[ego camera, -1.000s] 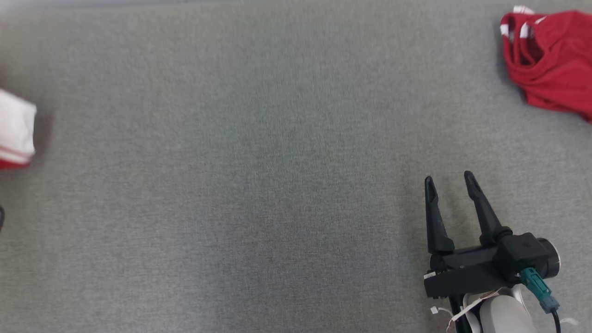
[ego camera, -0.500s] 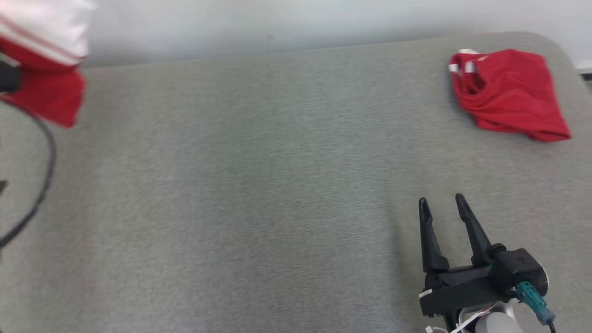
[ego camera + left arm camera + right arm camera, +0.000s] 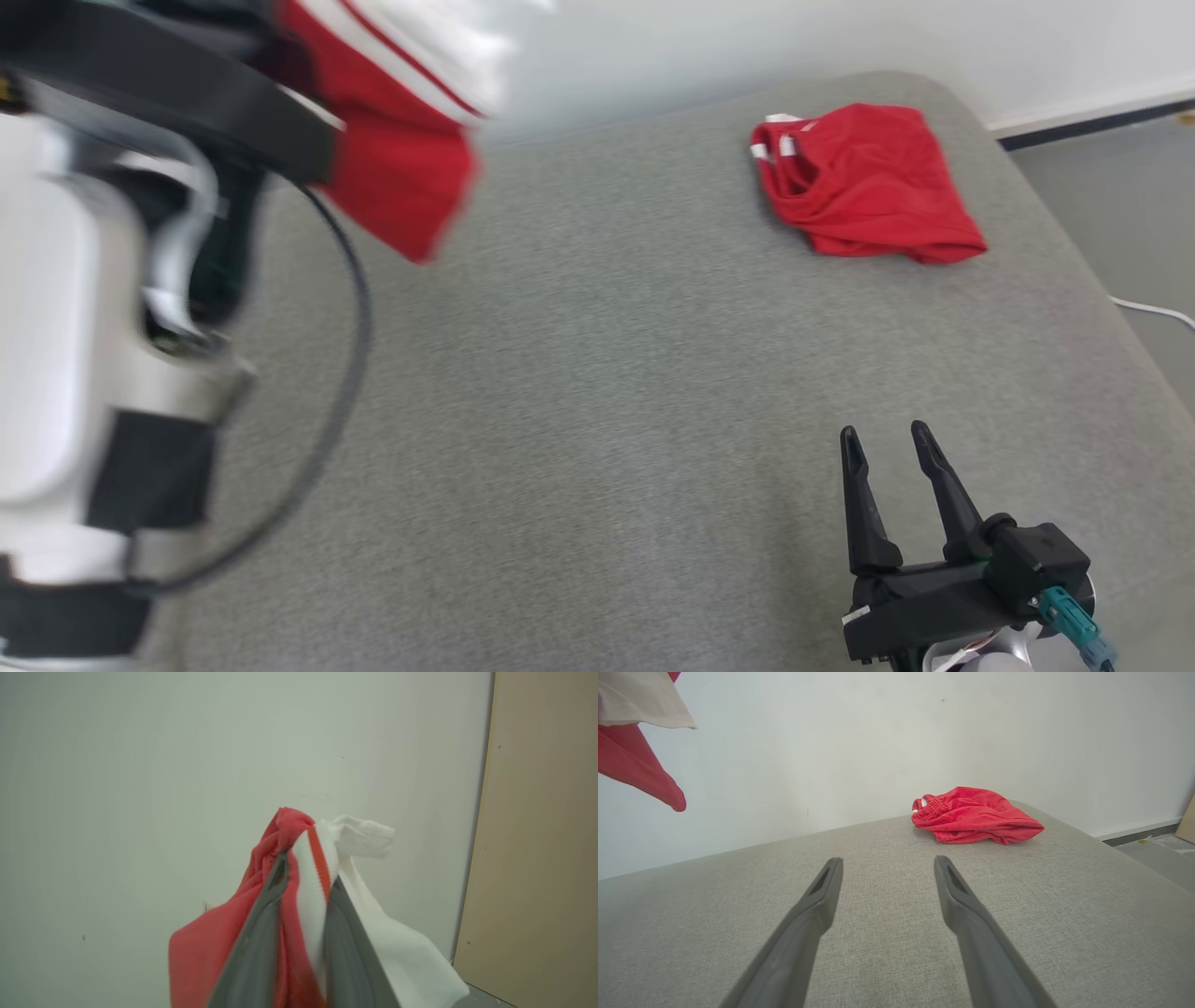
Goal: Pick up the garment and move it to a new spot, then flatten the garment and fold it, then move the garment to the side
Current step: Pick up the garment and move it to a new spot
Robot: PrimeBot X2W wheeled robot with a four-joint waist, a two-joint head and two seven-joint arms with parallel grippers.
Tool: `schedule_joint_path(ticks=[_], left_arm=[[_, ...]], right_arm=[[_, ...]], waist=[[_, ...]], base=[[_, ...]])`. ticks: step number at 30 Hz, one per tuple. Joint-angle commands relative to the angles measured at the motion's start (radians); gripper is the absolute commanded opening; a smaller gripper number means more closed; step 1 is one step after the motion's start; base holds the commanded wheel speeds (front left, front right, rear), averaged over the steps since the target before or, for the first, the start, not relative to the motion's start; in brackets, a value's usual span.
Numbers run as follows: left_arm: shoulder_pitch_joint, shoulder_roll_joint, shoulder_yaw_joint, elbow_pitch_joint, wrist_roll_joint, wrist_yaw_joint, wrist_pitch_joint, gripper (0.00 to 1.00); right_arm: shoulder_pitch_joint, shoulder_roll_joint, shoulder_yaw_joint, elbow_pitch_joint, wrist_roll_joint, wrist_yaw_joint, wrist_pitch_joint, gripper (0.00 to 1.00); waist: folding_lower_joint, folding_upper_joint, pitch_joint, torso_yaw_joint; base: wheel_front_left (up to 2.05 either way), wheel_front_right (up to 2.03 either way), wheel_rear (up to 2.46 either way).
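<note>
Has hoisted the red-and-white garment [image 3: 397,187] off the tabletop [image 3: 579,392], well left of the red cloth heap [image 3: 868,182], pinched in the narrowly closed left tool [image 3: 308,872]; right tool [image 3: 883,431] agape, empty; carry seemingly under way.

Even, bright, diffuse light; faint shadow left of my right pincer [image 3: 883,429]. My left arm [image 3: 56,373] and garment [image 3: 392,177] are motion-blurred; my left fingers [image 3: 252,952] look soft up close.

- Grey cloth-covered counter [image 3: 597,420]: coarse woven fabric, matt.
- Red-and-white cloth garment [image 3: 205,952]: soft knit, ribbed at the stripe.
- Crumpled red cloth garment [image 3: 976,814]: fine-textured, matt.
- Dark right gripper [image 3: 883,431]: smooth matt plastic.
</note>
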Motion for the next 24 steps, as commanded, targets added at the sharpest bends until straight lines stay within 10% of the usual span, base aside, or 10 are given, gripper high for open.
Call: schedule_joint_path(ticks=[1,11,23,24], left_arm=[[0.044,-0.019,-0.015,-0.021,-0.011,0.004,0.005,0.0],[0.25,-0.09,-0.09,-0.034,-0.02,0.028,-0.018,0.0],[0.442,-0.134,-0.171,0.272,-0.026,-0.005,-0.123,0.0],[0.445,-0.13,-0.175,0.299,-0.019,-0.004,-0.134,0.47]], right_arm=[[0.009,0.003,0.003,0.004,0.002,-0.003,0.0,1.0],[0.012,0.003,-0.012,-0.008,-0.01,-0.003,0.0,1.0],[-0.014,0.002,0.004,0.013,-0.021,-0.003,0.0,1.0],[-0.015,0.002,0.005,0.014,-0.022,-0.003,0.0,1.0]], waist=[[0.0001,0.0,-0.009,-0.035],[0.0001,0.0,0.005,-0.046],[0.0001,0.0,0.037,-0.029],[0.0001,0.0,0.037,-0.028]], base=[[0.0,0.0,0.0],[0.0,0.0,0.0],[0.0,0.0,0.0],[0.0,0.0,0.0]])
